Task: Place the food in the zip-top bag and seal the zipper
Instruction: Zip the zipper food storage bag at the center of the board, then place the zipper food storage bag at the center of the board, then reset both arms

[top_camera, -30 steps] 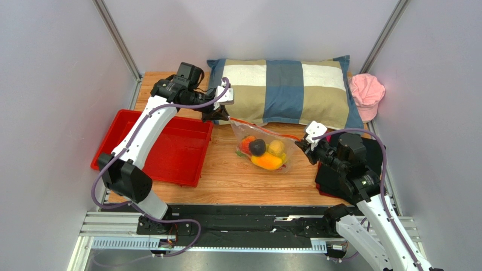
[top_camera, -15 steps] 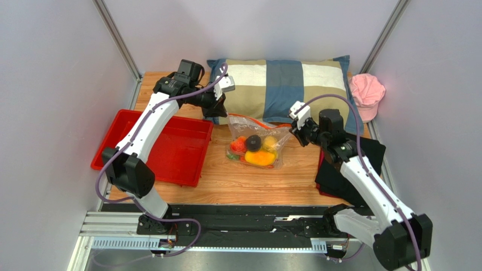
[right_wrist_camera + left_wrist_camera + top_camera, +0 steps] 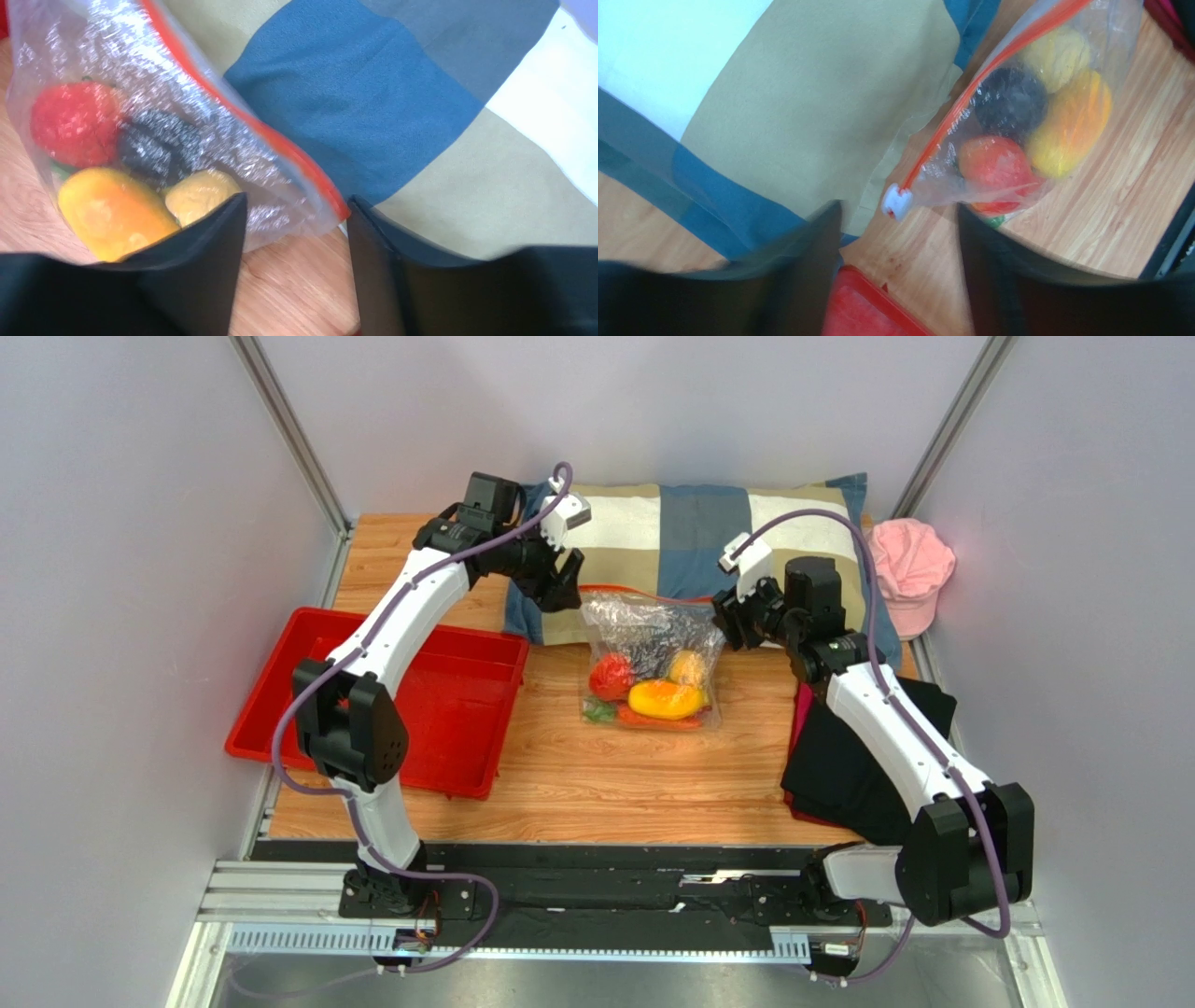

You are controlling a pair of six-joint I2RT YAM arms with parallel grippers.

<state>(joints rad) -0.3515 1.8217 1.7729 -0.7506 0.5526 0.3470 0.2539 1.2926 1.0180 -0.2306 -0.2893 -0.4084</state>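
The clear zip-top bag (image 3: pixel 654 637) rests on the wooden table, leaning against the pillow's front. It holds the food: a red piece (image 3: pixel 610 676), a dark round fruit (image 3: pixel 648 661), a yellow fruit (image 3: pixel 686 668) and an orange-yellow one (image 3: pixel 665 700). The orange-red zipper (image 3: pixel 648 597) runs along its top edge. My left gripper (image 3: pixel 563 590) hangs open at the bag's left end. In the left wrist view the white slider tab (image 3: pixel 898 202) sits just beyond the open left gripper (image 3: pixel 898 212), untouched. My right gripper (image 3: pixel 728 618) is open at the right end; the bag's corner (image 3: pixel 309 210) lies just past its tips (image 3: pixel 296 203).
A checked pillow (image 3: pixel 716 546) lies across the back of the table. A red tray (image 3: pixel 421 703) sits on the left, a black cloth (image 3: pixel 856 756) on the right, and a pink cap (image 3: pixel 909 567) at the back right corner.
Both grippers, shut on the bag's upper corners before, carried it toward the pillow and have opened. The bag now stands on the table by itself.
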